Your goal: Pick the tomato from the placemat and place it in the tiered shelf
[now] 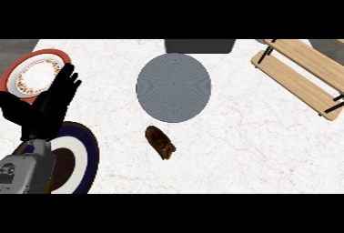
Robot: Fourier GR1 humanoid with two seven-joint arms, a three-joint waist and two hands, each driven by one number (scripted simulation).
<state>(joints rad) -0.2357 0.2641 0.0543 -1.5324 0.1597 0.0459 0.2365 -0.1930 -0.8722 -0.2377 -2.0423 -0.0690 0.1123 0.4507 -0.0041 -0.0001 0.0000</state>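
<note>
Head view: left hand (47, 107) near the counter's (242, 136) left edge, fingers straight and up, holding nothing; resting, likely parked clear of the work. Right hand not in view. Grey oval placemat (173, 87) lies toward the far edge, middle; no tomato shows on it or anywhere, so its whereabouts cannot be told. Wooden tiered shelf (302, 70) sits at the far right corner, slats bare. Brown elongated item (160, 142) lies just near of the placemat. Red-rimmed plate (30, 73) far left; blue-rimmed plate (84, 159) at near left. No readable writing.
</note>
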